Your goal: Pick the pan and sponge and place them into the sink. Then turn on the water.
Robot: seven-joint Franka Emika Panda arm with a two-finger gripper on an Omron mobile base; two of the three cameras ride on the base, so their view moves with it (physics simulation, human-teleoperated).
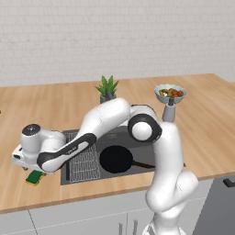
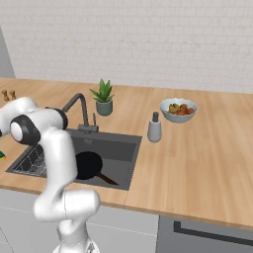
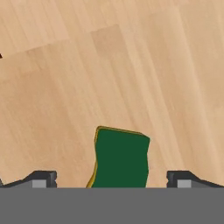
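Observation:
The green-topped sponge (image 1: 34,177) with its yellow layer lies on the wooden counter left of the sink (image 1: 117,177). My gripper (image 1: 27,168) hovers just above it, open. In the hand view the sponge (image 3: 120,159) sits between the two spread fingertips (image 3: 41,179), clear of both. The black pan (image 1: 116,159) rests inside the dark sink basin (image 2: 116,148), with its thin handle pointing right; it appears again as the pan (image 2: 88,165) in the right base view. Water is out of view: nothing falls under the faucet (image 2: 79,105) spout.
A wire rack (image 1: 85,163) fills the sink's left side. Behind the sink stand a potted plant (image 2: 103,98), a soap dispenser (image 2: 154,127) and a bowl of food (image 2: 178,109). The counter's front edge runs close to the sponge.

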